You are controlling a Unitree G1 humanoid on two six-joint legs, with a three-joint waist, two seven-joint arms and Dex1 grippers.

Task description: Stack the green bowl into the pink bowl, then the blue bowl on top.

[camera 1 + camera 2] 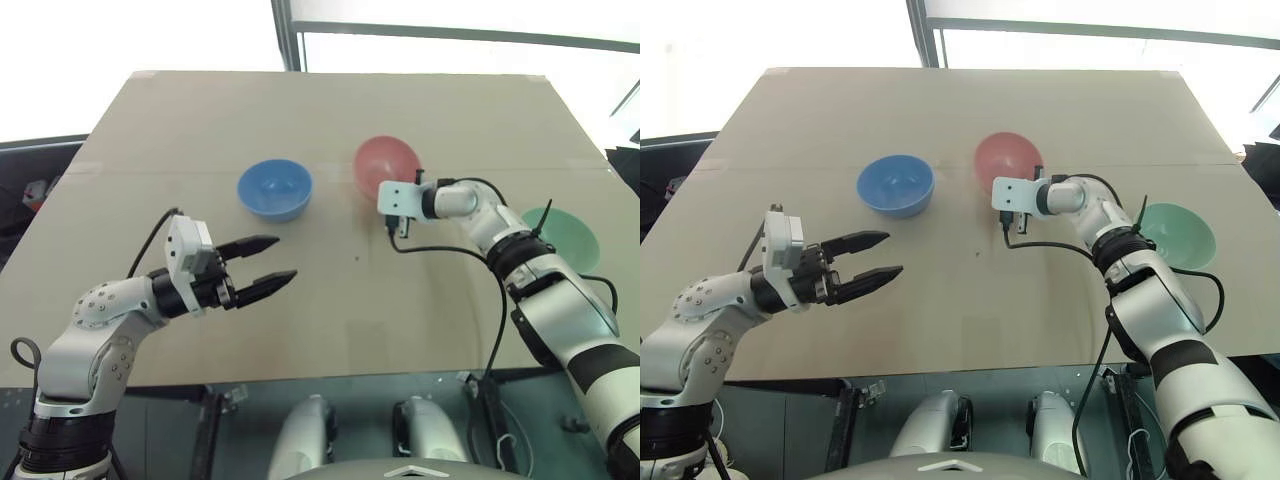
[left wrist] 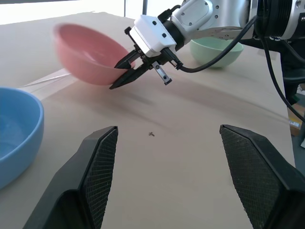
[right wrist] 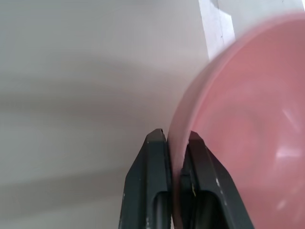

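Right pincer (image 2: 125,80) pinching one pink bowl's (image 1: 380,160) rim — left pincer (image 1: 262,264) spread — one blue bowl (image 1: 274,187), one green bowl (image 1: 570,238).

Up top, the two eye views sit side by side on the head, looking forward and down over the table (image 1: 330,290), sharing all three bowls and both arms. The left wrist view looks low across the tabletop toward the pink bowl (image 2: 86,57), which the eyes share. The right wrist view sits tight against that bowl's rim.
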